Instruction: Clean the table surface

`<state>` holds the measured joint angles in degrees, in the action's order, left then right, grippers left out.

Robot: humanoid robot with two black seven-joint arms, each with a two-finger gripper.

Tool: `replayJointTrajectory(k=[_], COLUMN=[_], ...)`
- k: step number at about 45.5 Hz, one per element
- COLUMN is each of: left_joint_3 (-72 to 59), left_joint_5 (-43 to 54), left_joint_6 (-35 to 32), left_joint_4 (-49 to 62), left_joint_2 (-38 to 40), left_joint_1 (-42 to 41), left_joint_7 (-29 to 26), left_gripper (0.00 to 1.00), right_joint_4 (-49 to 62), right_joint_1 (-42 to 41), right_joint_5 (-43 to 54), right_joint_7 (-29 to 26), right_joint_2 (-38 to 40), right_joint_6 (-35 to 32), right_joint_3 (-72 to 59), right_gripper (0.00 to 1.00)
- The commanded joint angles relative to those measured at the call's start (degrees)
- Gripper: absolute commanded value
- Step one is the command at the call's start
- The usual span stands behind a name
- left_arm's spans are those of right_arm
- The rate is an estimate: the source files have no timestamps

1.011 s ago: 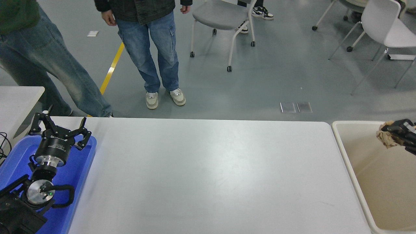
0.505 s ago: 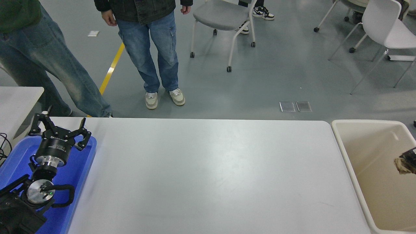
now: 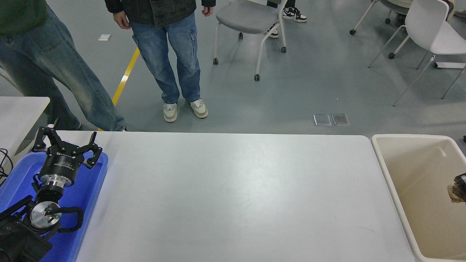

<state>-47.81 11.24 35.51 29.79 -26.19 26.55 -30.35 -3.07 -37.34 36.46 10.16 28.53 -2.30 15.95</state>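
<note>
L hand [image 3: 65,145] parked lower left over blue tray [image 3: 93,189], fingers spread, nothing held; tray otherwise bare as far as seen. Surface [image 3: 233,196] fills centre frame, looks clear — task prob. near done. R hand [image 3: 460,185] at right edge over beige tub [image 3: 391,189], w/ brownish crumpled wad [image 3: 455,191]; grip can't tell. Tub floor looks empty. Left: drop wad. Two people's legs upper left.

White table, parked left arm, right gripper barely in view over a beige tub

The table surface [image 3: 233,196] fills the middle; at 8 o'clock the left gripper [image 3: 65,145] hangs over a blue tray [image 3: 85,203], fingers spread apart. At 3 o'clock the beige tub [image 3: 397,189] sits beside the table, and only a sliver of the right gripper [image 3: 461,179] shows above it with a crumpled brown wad [image 3: 457,193]. At 11 o'clock two people [image 3: 171,54] in jeans stand beyond the table; grey and white chairs [image 3: 251,18] stand at 1 o'clock.
</note>
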Motion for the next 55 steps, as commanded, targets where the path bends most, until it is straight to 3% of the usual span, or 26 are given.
replayJointTrajectory(k=[1,22,23,24,25,26,27,55], left_joint_3=[0.00,0.00,0.00,0.00,0.00,0.00,0.00,0.00], left_joint_5=[0.01,0.01,0.01,0.01,0.01,0.01,0.01,0.09], left_joint_6=[0.00,0.00,0.00,0.00,0.00,0.00,0.00,0.00], left_joint_4=[0.00,0.00,0.00,0.00,0.00,0.00,0.00,0.00], left_joint_2=[0.00,0.00,0.00,0.00,0.00,0.00,0.00,0.00], left_joint_1=[-0.01,-0.01,-0.01,-0.01,-0.01,-0.01,-0.01,-0.10], left_joint_7=[0.03,0.03,0.03,0.03,0.03,0.03,0.03,0.03], left_gripper=[1.00,1.00,1.00,1.00,1.00,1.00,1.00,1.00], right_joint_4=[0.35,0.96,1.05,1.05,1.05,1.22,1.31,2.19], right_joint_1=[-1.07,-2.21,-2.39,-2.56,-2.65,-2.83,-2.92,-4.59], right_joint_5=[-3.85,-4.02,-4.02,-4.02,-4.02,-4.02,-4.02,-9.30], right_joint_7=[1.17,0.56,0.47,0.47,0.56,0.56,0.56,0.56], right_joint_2=[-0.85,-3.92,-3.92,-3.92,-3.75,-3.57,-3.48,-3.31], right_joint_6=[0.54,1.69,1.77,1.95,2.04,2.04,1.95,2.04], right_joint_3=[-1.09,-1.01,-0.92,-1.00,-1.18,-1.27,-1.62,-6.90], right_gripper=[0.00,0.00,0.05,0.24,0.52,0.97,1.00,1.00])
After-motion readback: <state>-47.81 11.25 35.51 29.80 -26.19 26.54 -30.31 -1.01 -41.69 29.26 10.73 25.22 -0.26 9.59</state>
